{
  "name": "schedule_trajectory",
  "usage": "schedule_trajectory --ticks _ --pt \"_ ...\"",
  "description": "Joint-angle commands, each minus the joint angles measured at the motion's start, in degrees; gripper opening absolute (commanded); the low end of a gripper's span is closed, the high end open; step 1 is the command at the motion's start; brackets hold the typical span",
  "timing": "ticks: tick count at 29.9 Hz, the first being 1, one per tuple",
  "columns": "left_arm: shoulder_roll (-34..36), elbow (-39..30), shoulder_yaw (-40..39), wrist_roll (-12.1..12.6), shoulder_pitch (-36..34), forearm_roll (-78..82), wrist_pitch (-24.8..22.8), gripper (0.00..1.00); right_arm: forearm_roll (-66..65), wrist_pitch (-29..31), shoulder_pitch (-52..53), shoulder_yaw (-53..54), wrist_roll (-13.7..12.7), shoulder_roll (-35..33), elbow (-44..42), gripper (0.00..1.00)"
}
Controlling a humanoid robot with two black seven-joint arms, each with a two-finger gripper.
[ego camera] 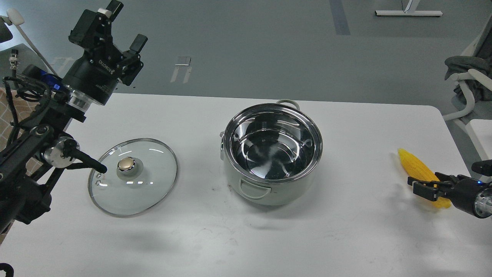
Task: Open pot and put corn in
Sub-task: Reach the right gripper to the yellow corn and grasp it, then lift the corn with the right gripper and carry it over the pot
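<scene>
Head view, white table [346, 238]. Nearest items first.

Right gripper [424, 187]: enters low from the right edge, fingers pointing left, set across the thick end of the corn [417, 169]. Black fingers overlap the cob; whether they are actually clamped on it or only poised around it cannot be told from this angle. The corn lies on the table near the right edge, yellow, tapered tip pointing up and left, well apart from the pot.

Glass lid [132, 177]: lies flat on the table left of centre, gold knob up, steel rim all round. It is off the pot and apart from it. A black part of the left arm overlaps its left rim in view.

Pot [271, 154]: stands upright mid-table, uncovered, shiny steel interior showing, nothing inside. One loop handle faces the camera, the other shows at the far rim.

Left gripper [123, 27]: farthest, raised above the table's far-left corner, fingers spread wide and holding nothing.

Beyond the table: grey floor, a chair [471, 88] at far right.
</scene>
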Motion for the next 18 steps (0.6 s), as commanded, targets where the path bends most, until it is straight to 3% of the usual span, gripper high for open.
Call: schedule_trajectory --ticks 1,4,11,18 --pt "0.0 0.0 0.0 0.0 0.0 0.0 0.1 0.96 0.0 -0.1 -0.2 -0.1 0.0 0.1 0.3 0.17" --pt "0.0 0.0 0.0 0.0 0.0 0.0 0.1 0.96 0.3 -0.2 -0.3 -0.2 0.0 0.6 1.6 0.08" --pt "-0.1 0.0 0.0 0.0 0.0 0.0 0.1 0.96 1.9 -0.4 -0.6 0.7 0.0 -1.9 8.3 0.08" --pt "-0.1 -0.1 -0.2 0.2 0.2 0.0 0.1 0.96 10.1 3.8 7.0 1.4 0.0 -10.2 21.2 0.08"
